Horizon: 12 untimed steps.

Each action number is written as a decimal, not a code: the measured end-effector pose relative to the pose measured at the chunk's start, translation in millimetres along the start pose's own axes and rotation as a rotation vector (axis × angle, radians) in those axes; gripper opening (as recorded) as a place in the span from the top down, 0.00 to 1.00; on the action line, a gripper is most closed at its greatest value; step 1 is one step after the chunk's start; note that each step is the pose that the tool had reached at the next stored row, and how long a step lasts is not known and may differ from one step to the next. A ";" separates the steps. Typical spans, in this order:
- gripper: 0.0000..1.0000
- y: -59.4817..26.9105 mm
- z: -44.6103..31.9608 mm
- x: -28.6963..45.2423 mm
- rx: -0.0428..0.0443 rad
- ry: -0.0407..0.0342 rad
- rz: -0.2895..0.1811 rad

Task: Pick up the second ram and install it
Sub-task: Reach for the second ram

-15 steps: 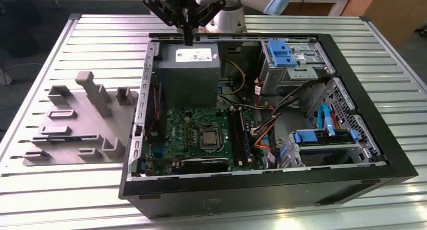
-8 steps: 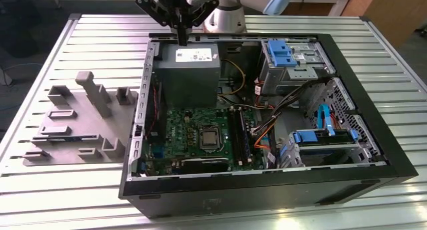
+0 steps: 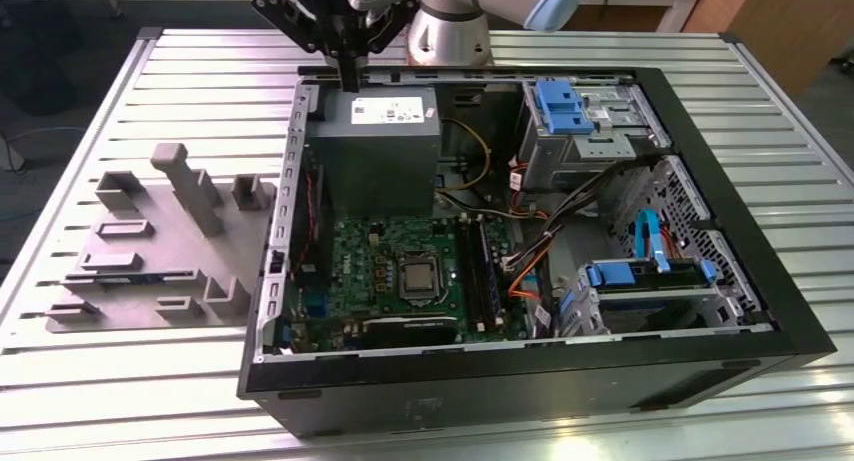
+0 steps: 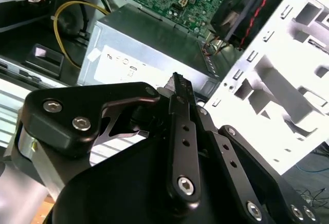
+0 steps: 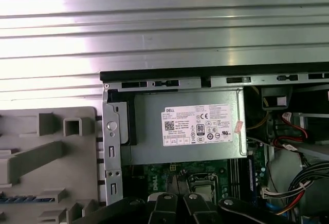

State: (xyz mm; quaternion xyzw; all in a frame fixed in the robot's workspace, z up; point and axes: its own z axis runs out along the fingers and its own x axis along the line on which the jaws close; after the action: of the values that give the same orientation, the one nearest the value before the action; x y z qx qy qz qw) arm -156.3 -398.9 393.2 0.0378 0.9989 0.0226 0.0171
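Second ram (image 3: 134, 277) seemingly lying in grey holder (image 3: 147, 296) on bench (image 3: 160, 381), claw (image 3: 350, 84) closed, empty, above power supply (image 3: 380, 111), well apart from ram.

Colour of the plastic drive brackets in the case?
Bright blue; drive brackets show best in the exterior view.

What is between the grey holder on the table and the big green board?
The computer case's metal side wall stands between them, in the exterior view.
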 end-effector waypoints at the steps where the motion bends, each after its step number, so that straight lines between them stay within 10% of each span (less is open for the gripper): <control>1: 0.89 -0.1 0.0 2.0 -0.0007 -0.0004 0.000; 12: 0.89 -1.8 -0.7 24.1 -0.0030 -0.0038 0.000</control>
State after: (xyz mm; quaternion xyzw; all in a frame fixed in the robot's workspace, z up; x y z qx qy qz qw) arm -180.5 -398.9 393.0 0.0377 0.9988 0.0241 0.0191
